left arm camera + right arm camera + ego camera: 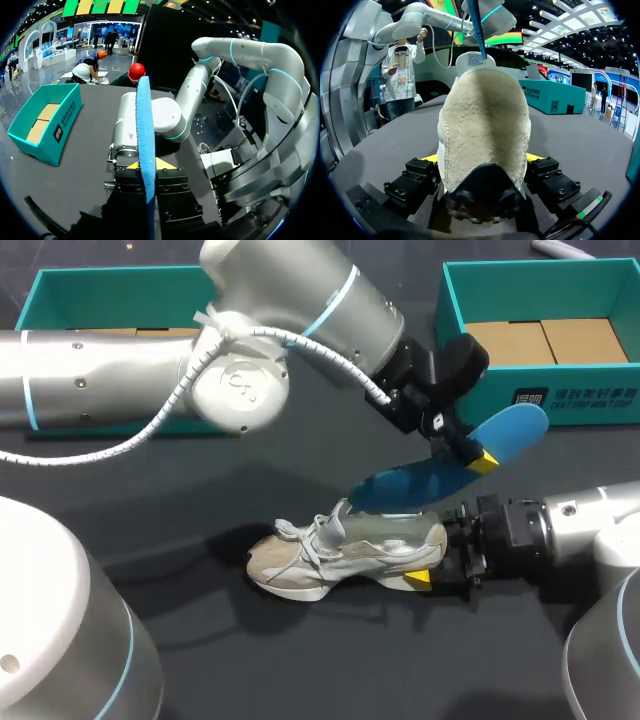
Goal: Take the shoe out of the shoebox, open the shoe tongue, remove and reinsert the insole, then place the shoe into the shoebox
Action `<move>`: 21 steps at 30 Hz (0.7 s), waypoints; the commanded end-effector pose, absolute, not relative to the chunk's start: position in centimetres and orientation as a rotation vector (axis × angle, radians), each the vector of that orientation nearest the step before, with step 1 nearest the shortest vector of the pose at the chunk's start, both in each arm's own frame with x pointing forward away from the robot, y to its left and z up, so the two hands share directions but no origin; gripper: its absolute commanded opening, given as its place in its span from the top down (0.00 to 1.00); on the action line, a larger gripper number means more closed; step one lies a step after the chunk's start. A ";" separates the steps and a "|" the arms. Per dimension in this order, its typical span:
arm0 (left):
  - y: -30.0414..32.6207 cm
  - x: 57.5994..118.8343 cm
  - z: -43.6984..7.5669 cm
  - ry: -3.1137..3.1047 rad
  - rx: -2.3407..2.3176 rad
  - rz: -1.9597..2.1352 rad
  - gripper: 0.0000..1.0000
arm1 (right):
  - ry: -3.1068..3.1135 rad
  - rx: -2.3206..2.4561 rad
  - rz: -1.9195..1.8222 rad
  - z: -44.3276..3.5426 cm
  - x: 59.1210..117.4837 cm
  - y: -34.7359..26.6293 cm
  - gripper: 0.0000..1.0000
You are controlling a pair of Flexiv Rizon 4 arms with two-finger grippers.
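Right gripper (432, 558) clamps the beige mesh sneaker (340, 550) at its heel, steadying it; left gripper (478, 458) pinches the blue foam insole (430, 480) above the sneaker, its lower end at the opening

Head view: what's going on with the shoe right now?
The right gripper is shut on the heel of the shoe, which stands on its sole on the table. The left gripper is shut on the blue insole, holding it tilted above the shoe with its lower end at the opening. Whether it is going in or coming out, I cannot tell.
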State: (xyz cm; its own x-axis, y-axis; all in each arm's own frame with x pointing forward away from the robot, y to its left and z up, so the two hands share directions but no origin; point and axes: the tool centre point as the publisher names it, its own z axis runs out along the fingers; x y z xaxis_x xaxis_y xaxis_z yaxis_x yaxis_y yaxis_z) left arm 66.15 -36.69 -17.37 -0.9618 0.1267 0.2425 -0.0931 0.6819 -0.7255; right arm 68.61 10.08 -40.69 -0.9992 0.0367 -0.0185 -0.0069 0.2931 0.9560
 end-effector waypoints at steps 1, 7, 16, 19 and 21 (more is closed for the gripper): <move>-37.7 65.8 -15.2 -2.545 -0.101 1.138 1.00 | 2.500 0.029 1.840 -40.7 68.5 10.1 1.00; -37.3 65.8 -12.2 -2.452 -0.090 1.202 1.00 | 2.500 0.029 1.840 -40.7 68.5 10.1 1.00; -37.3 65.8 -12.2 -2.452 -0.090 1.202 1.00 | 2.500 0.029 1.840 -40.7 68.5 10.1 1.00; -37.3 65.8 -12.2 -2.452 -0.090 1.202 1.00 | 2.500 0.029 1.840 -40.7 68.5 10.1 1.00; -37.3 65.8 -12.2 -2.452 -0.090 1.202 1.00 | 2.500 0.029 1.840 -40.7 68.5 10.1 1.00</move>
